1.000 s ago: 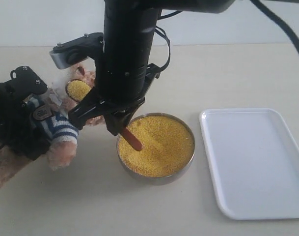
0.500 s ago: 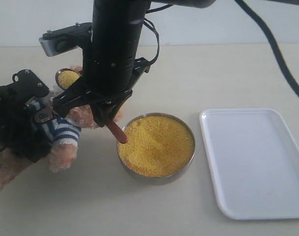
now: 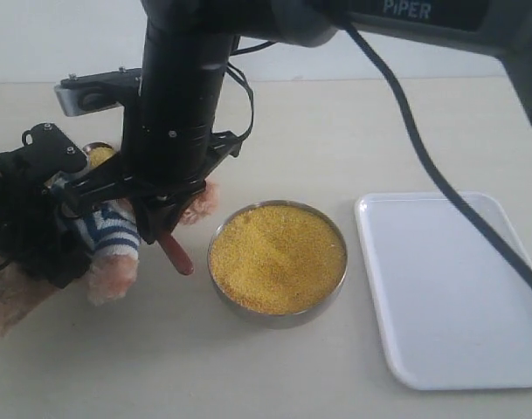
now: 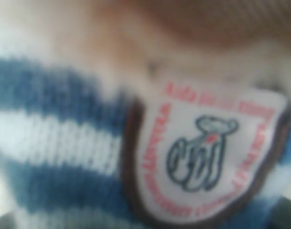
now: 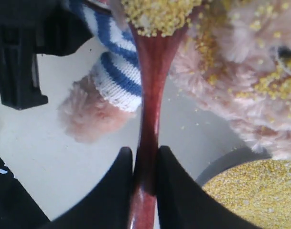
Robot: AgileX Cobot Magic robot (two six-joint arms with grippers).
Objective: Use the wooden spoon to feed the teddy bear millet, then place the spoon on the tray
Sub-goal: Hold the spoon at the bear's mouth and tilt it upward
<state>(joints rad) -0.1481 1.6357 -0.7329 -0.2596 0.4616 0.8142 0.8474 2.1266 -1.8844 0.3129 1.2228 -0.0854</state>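
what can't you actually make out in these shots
Teddy bear face: exterior view, hidden behind the right arm.
Left gripper jaws: left wrist view shows only the blurred shirt badge; open or shut unclear.
Wooden spoon bowl: cut off at the right wrist view's edge.
Tray: one side cut by exterior edge.

Exterior view: teddy bear (image 3: 113, 237) head almost wholly behind right arm (image 3: 174, 113). Wooden spoon (image 3: 176, 256) shows only its handle end and a sliver of its bowl. Tray (image 3: 458, 288) clipped at right edge. Left gripper (image 3: 47, 209) fingertips buried in plush, grip unreadable. Left wrist view: blurred throughout, badge (image 4: 202, 157) lettering illegible. Right wrist view: spoon bowl cut off at frame edge.
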